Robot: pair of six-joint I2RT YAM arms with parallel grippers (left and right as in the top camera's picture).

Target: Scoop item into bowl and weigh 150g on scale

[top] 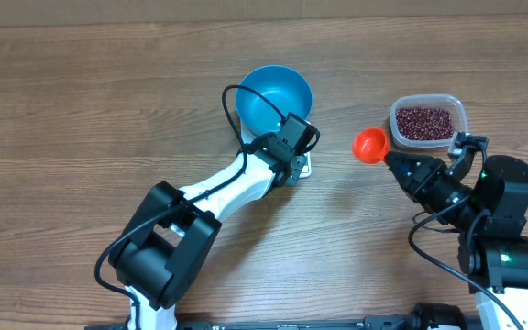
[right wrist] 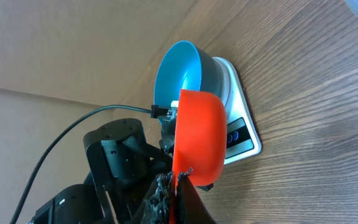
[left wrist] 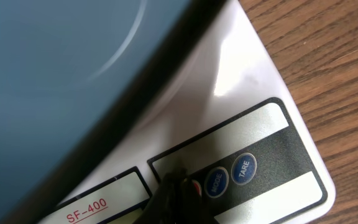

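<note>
The blue bowl (top: 275, 95) stands on the white scale (top: 304, 169). My left gripper (top: 291, 163) is shut and holds nothing. In the left wrist view its tips (left wrist: 176, 190) rest on the scale's (left wrist: 253, 99) button panel, on a small red button beside the MODE button (left wrist: 217, 182) and TARE button (left wrist: 243, 168). My right gripper (top: 390, 157) is shut on the handle of an orange-red scoop (top: 370, 145), held right of the scale; the scoop's inside looks empty. The beans (top: 424, 122) lie in a clear tub. In the right wrist view the scoop (right wrist: 197, 134) partly covers the bowl (right wrist: 182, 68).
The clear plastic tub (top: 461, 110) sits at the right, just behind my right gripper. The left arm (top: 218, 188) stretches diagonally from the front edge to the scale. Bare wooden table (top: 81, 110) lies on the left and behind.
</note>
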